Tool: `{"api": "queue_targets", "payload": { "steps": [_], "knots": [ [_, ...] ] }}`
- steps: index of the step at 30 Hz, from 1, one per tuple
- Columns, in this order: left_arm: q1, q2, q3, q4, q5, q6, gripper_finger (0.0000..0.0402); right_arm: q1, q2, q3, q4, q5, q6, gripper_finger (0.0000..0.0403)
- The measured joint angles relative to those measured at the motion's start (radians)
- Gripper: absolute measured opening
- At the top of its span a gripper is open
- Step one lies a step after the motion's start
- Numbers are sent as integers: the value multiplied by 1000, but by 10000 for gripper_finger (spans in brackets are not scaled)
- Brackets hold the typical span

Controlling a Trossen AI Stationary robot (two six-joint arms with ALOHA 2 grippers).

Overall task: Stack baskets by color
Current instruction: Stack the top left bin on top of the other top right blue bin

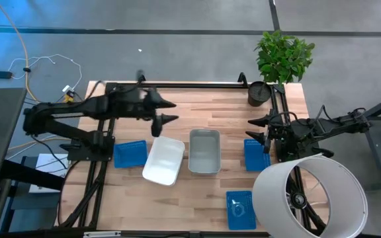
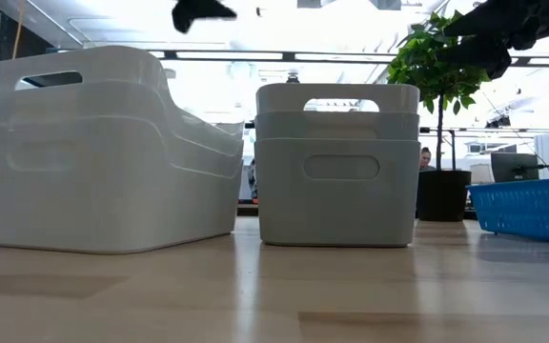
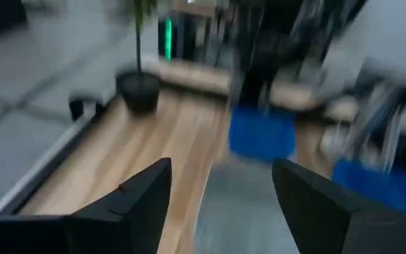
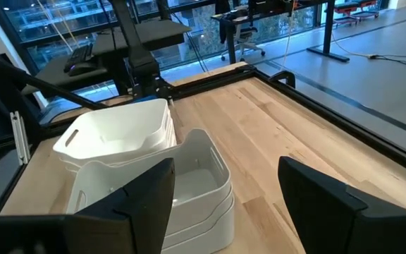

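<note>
left gripper open, empty | white baskets below, apart

**Where everything sits on the surface**

From overhead I see two nested basket stacks side by side mid-surface: the tilted stack on the left, the straight stack just right of it. A mesh basket lies left of the tilted stack, another right of the straight stack, a third nearer the front edge. The potted plant stands at the back right corner. The large cylinder sits front right.
</note>
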Motion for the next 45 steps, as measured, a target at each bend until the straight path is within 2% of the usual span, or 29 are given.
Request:
{"api": "queue_targets", "payload": {
  "steps": [6, 10, 24, 33, 45],
  "knots": [
    [-67, -178, -207, 310, -120, -64, 234, 0, 0, 0, 0, 0, -27, 240],
    [-108, -249, -310, 410, -198, -47, 234, 0, 0, 0, 0, -1, -33, 240],
    [-112, -302, -335, 390, -182, -37, 234, 0, 0, 0, 64, 5, -56, 240],
    [-112, -316, -335, 389, -182, -15, 234, 0, 0, 0, 68, 44, 25, 240],
    [-82, -381, -335, 336, -190, -2, 234, 0, 0, 0, 68, 48, 19, 240]
  ]
}}
